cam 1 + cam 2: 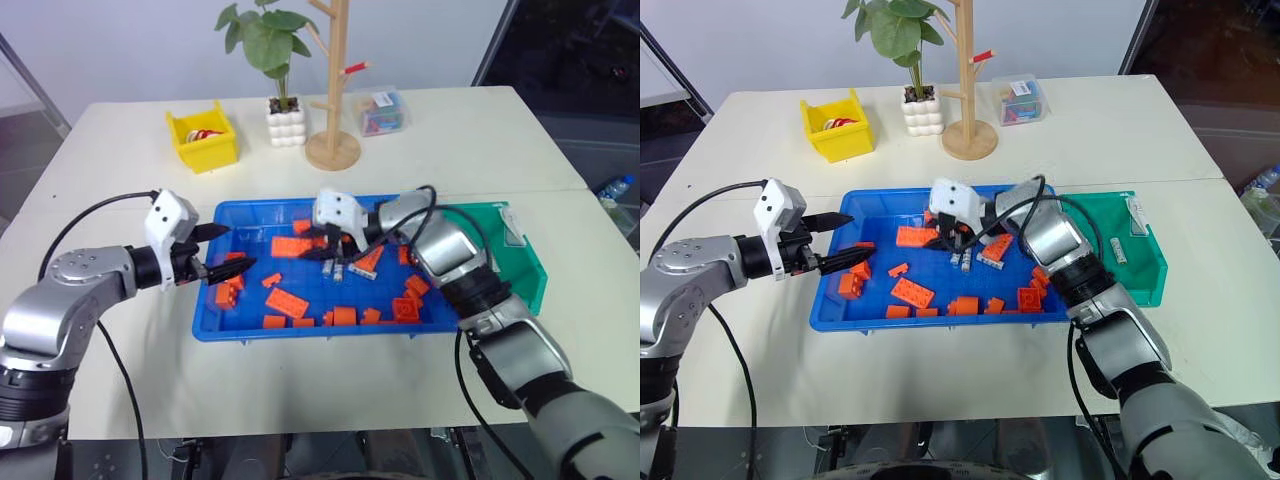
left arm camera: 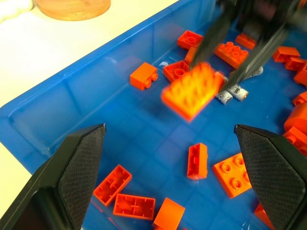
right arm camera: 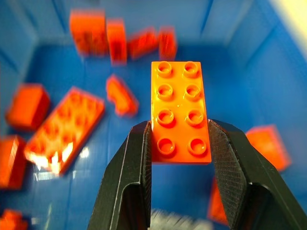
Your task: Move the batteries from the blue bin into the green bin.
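Batteries, small, hard and smooth, lie mid-way along the blue bin, well off its far wall, best pinched across the middle. Right gripper is closed on an orange brick; left gripper hangs wide open, empty, over the bin's left end.

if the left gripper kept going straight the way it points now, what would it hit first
Probably the orange brick held by the right gripper; depth is hard to judge, so it might meet that gripper first.

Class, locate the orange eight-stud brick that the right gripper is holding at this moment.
The orange eight-stud brick is pinched in the right gripper, lifted above the blue bin floor near two batteries.
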### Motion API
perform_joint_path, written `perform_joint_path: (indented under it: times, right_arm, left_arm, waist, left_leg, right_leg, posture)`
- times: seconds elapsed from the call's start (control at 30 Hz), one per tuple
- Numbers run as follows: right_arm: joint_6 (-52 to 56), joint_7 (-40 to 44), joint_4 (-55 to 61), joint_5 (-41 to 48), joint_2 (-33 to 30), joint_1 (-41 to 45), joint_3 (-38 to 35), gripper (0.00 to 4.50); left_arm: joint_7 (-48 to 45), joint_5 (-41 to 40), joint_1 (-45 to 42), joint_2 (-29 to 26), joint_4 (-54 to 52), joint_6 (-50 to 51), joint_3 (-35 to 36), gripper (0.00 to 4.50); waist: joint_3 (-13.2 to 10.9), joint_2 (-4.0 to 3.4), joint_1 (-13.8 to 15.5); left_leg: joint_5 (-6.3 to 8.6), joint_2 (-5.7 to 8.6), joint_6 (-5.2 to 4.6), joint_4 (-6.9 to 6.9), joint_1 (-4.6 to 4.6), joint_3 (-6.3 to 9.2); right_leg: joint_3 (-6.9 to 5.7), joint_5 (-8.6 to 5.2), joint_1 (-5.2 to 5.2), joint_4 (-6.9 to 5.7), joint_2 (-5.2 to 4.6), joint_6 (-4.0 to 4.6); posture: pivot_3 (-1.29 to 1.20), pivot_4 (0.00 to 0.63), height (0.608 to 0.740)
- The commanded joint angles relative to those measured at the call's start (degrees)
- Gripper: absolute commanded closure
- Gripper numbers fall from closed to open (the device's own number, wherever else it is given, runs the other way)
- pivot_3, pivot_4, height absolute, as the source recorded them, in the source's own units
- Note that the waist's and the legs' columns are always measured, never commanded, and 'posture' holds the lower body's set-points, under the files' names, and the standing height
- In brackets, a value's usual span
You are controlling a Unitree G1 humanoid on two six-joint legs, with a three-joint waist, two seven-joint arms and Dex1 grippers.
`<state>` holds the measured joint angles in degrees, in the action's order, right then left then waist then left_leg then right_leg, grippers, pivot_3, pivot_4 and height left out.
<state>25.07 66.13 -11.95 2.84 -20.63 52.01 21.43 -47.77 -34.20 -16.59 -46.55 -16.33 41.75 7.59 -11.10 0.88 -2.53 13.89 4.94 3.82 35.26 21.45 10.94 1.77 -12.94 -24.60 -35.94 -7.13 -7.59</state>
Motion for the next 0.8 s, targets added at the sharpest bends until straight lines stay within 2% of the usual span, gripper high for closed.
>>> perform_joint_path:
  times: [0.03, 0.3, 0.37, 0.4, 0.47, 0.53, 0.8]
  right_arm:
    - [4.83, 2.72, 8.86, 4.28, -0.39, -1.61, -0.2, 3.34]
    - [11.83, 3.11, 20.12, 7.31, -2.93, -8.43, 2.49, 3.34]
    - [13.04, 2.86, 21.6, 8.05, -3.23, -9.21, 2.65, 2.31]
    - [13.36, 2.6, 21.81, 8.23, -3.28, -9.29, 2.66, 1.97]
    - [13.87, 2.14, 22.03, 8.47, -3.38, -9.37, 2.69, 0.86]
    - [14.01, 1.78, 22.12, 8.52, -3.6, -9.41, 2.82, 0.02]
    - [12.07, 0.34, 18.1, 6.97, -5.02, -6.35, 1.74, 0.02]
  left_arm:
    - [-0.01, 0.43, -0.35, -0.1, -0.75, -1.16, 1.06, 0.0]
    - [-0.66, -0.08, -0.28, -0.41, -0.77, -0.41, 1.31, 0.0]
    - [-2.34, -1.22, 0.0, -1.44, -1.25, 0.74, 1.38, 0.0]
    - [-2.95, -1.52, -0.03, -1.88, -1.26, 1.11, 1.35, 0.0]
    - [-4.08, -1.66, -0.39, -2.71, -0.89, 1.43, 1.33, 0.0]
    - [-5.34, -1.81, -0.82, -3.61, -0.47, 1.63, 1.37, 0.0]
    - [-10.17, -1.68, -2.45, -6.65, 0.92, 0.86, 0.59, 0.0]
  waist:
    - [0.0, 0.0, 0.01]
    - [0.0, 0.0, -0.03]
    - [0.0, 0.0, -0.02]
    - [0.0, 0.0, -0.05]
    - [0.0, 0.0, -0.01]
    - [0.0, 0.0, 0.02]
    - [0.0, 0.0, -0.06]
  left_leg:
    - [0.0, 0.0, 0.0, 0.0, 0.01, 0.0]
    - [0.0, 0.0, 0.0, 0.02, -0.01, 0.0]
    - [0.0, 0.0, 0.0, 0.02, 0.0, 0.0]
    - [0.0, 0.0, 0.0, 0.02, 0.0, 0.0]
    - [0.0, 0.0, 0.0, 0.02, 0.0, 0.0]
    - [0.0, 0.0, 0.0, 0.02, 0.0, 0.0]
    - [0.0, 0.0, 0.0, 0.02, 0.0, -0.01]
  right_leg:
    - [0.0, 0.0, 0.0, 0.0, 0.0, 0.0]
    - [0.0, 0.0, 0.0, -0.03, 0.0, 0.0]
    - [0.0, 0.0, -0.01, -0.04, 0.0, 0.0]
    - [0.0, 0.0, -0.01, -0.03, 0.0, 0.0]
    - [0.0, 0.0, -0.01, -0.04, 0.0, 0.0]
    - [0.0, 0.0, -0.01, -0.03, 0.0, 0.0]
    - [0.0, 0.0, -0.01, -0.02, 0.0, 0.01]
  posture:
    - [0.0, 0.15, 0.74]
    - [0.0, 0.15, 0.74]
    - [0.0, 0.15, 0.74]
    - [0.0, 0.15, 0.74]
    - [0.0, 0.15, 0.74]
    - [0.0, 0.15, 0.74]
    - [0.0, 0.15, 0.74]
